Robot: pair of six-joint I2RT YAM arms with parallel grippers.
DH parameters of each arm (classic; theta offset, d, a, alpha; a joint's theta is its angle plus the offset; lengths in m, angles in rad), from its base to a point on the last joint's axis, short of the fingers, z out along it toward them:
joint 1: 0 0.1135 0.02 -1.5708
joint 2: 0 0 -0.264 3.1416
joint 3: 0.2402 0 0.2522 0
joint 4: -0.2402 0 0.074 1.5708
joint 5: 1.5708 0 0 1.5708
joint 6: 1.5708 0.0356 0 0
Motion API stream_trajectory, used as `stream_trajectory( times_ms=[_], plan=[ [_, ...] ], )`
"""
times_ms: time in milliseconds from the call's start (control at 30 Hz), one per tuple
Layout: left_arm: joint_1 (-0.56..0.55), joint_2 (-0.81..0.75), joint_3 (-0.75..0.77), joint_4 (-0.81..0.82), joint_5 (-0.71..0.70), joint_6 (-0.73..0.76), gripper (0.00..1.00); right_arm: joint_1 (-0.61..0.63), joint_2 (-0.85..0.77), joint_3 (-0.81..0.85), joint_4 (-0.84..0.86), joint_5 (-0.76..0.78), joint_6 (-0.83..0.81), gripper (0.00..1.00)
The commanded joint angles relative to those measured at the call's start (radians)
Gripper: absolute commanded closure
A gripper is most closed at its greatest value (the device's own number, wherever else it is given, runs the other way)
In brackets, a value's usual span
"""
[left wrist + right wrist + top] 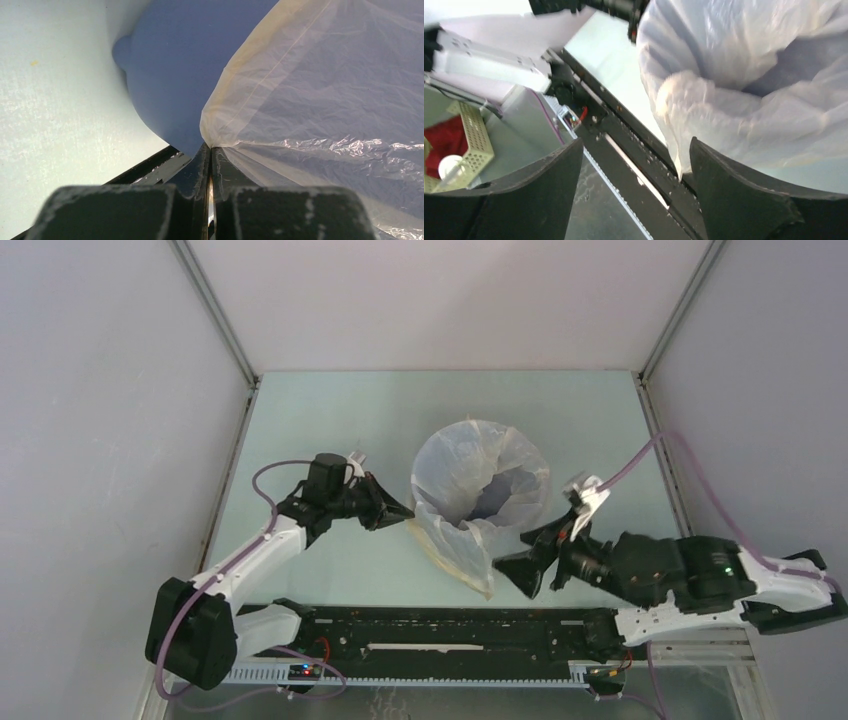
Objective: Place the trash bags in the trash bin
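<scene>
The translucent cream trash bag (470, 490) is draped over the blue trash bin, whose inside shows through the bag's mouth (492, 502). A loose fold hangs toward the near edge. My left gripper (405, 510) is shut on the bag's yellowish rim at the bin's left side; in the left wrist view the film (310, 90) runs from between the shut fingers (211, 150), with the blue bin wall (170, 75) just behind. My right gripper (528, 562) is open and empty, just right of the hanging fold. In the right wrist view the bag (744, 100) fills the upper right.
The black arm rail (440, 630) runs along the near table edge. White enclosure walls stand on the left, right and back. In the right wrist view a perforated cream rack (471, 135) and a red object (444, 142) lie beyond the table edge.
</scene>
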Motion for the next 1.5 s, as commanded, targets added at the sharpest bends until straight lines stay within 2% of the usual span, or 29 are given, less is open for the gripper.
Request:
stream_trajectory(
  times_ms=[0, 100, 167, 267, 333, 433, 500, 667, 833, 967, 1067, 1200, 1467],
  plan=[
    [-0.005, 0.012, 0.060, 0.001, 0.004, 0.038, 0.94, -0.181, 0.146, 0.251, -0.054, -0.093, -0.141, 0.11],
    [-0.005, 0.012, 0.060, 0.001, -0.002, 0.033, 0.94, -0.502, 0.333, 0.437, -0.128, -0.346, -0.170, 0.12],
    [-0.005, 0.012, 0.062, 0.001, -0.006, 0.032, 0.94, -0.658, 0.427, 0.500, -0.173, -0.444, -0.170, 0.14],
    [-0.005, 0.016, 0.069, -0.001, -0.008, 0.032, 0.94, -0.810, 0.524, 0.521, -0.187, -0.562, -0.155, 0.16],
    [-0.005, 0.017, 0.074, -0.002, -0.011, 0.032, 0.94, -0.857, 0.570, 0.505, -0.176, -0.626, -0.159, 0.19],
    [-0.005, 0.019, 0.080, -0.002, -0.019, 0.030, 0.94, -0.866, 0.635, 0.480, -0.158, -0.631, -0.204, 0.23],
    [-0.006, 0.025, 0.084, -0.002, -0.018, 0.031, 0.94, -0.867, 0.683, 0.482, -0.156, -0.617, -0.231, 0.30],
    [-0.012, 0.040, 0.096, -0.009, -0.028, 0.042, 0.97, -0.871, 0.787, 0.456, -0.083, -0.487, -0.290, 0.35],
    [-0.013, 0.053, 0.071, -0.011, -0.048, 0.041, 1.00, -0.902, 0.848, 0.415, 0.075, -0.373, -0.275, 0.38],
    [-0.026, 0.057, 0.072, -0.008, -0.057, 0.052, 1.00, -0.907, 0.831, 0.335, 0.285, -0.316, -0.301, 0.38],
    [-0.029, 0.064, 0.082, -0.008, -0.057, 0.053, 1.00, -0.904, 0.813, 0.292, 0.369, -0.306, -0.289, 0.38],
    [-0.029, 0.067, 0.088, -0.008, -0.061, 0.061, 1.00, -0.903, 0.792, 0.275, 0.321, -0.345, -0.324, 0.34],
    [-0.029, 0.094, 0.090, -0.012, -0.044, 0.074, 1.00, -0.851, 0.640, 0.280, 0.033, -0.544, -0.335, 0.28]
  ],
)
